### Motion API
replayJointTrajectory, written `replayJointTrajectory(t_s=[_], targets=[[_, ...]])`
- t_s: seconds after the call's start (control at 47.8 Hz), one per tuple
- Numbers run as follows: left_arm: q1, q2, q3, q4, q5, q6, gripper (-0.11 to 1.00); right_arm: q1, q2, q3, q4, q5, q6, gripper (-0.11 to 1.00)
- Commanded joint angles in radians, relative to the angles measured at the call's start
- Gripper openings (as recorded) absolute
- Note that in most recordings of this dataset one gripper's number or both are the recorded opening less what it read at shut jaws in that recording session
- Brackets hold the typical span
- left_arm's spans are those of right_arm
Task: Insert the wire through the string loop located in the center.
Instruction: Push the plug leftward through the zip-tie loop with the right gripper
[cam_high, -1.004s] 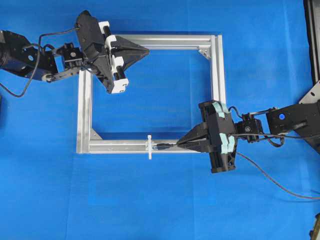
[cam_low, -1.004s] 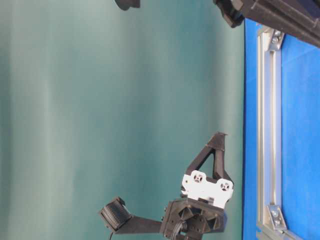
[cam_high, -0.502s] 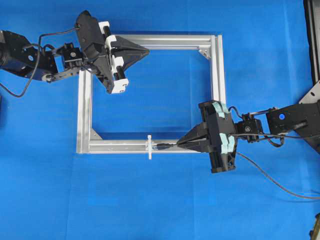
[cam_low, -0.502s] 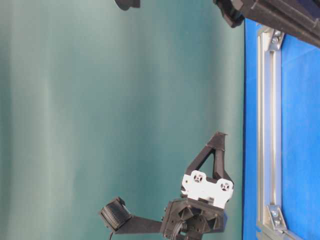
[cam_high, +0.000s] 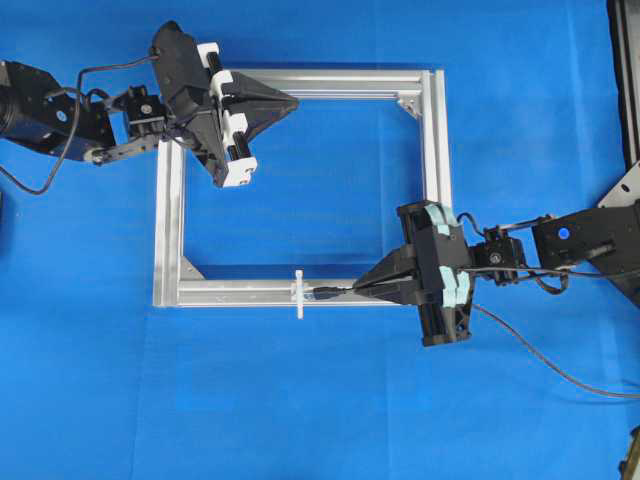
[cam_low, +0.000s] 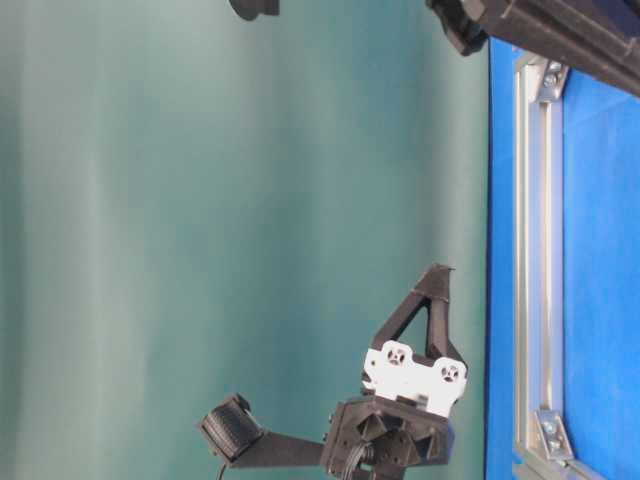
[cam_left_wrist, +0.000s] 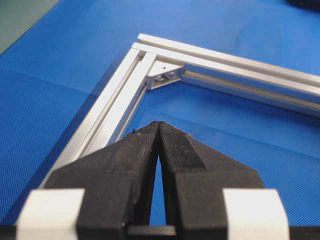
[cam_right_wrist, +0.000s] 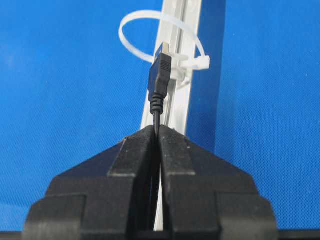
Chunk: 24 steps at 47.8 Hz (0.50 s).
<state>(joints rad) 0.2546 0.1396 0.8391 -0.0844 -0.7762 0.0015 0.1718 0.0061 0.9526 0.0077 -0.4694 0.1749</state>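
The wire (cam_right_wrist: 160, 80) is pinched between the closed fingers of the right gripper (cam_right_wrist: 158, 131), just behind its small dark plug, which projects forward toward the string loop (cam_right_wrist: 150, 35). In the right wrist view the plug's tip is seen against the lower part of the white loop; whether it has entered the loop cannot be told. In the overhead view the plug is placed just to the right of the loop (cam_high: 299, 293), over the lower rail of the aluminium frame (cam_high: 436, 140), and the rest of the wire (cam_high: 540, 362) is trailed away toward the right across the blue table cover (cam_high: 320, 410). The loop is fastened around that lower rail, near its middle. The left gripper (cam_left_wrist: 158, 126) is held above the upper left part of the frame with its fingers pressed fully together, and nothing is gripped between them. 1 silver corner bracket (cam_left_wrist: 165, 75) is seen ahead of it.
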Motion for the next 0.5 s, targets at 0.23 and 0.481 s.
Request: replayJointTrajectory(t_s=[0.23, 0.481], targets=[[-0.005, -0.034, -0.009, 0.003, -0.005, 0.0, 0.0, 0.0, 0.037, -0.066, 0.002, -0.017, 0.002, -0.03], [-0.005, -0.034, -0.009, 0.003, -0.005, 0.0, 0.0, -0.002, 0.106, -0.156, 0.002, -0.014, 0.002, -0.03]])
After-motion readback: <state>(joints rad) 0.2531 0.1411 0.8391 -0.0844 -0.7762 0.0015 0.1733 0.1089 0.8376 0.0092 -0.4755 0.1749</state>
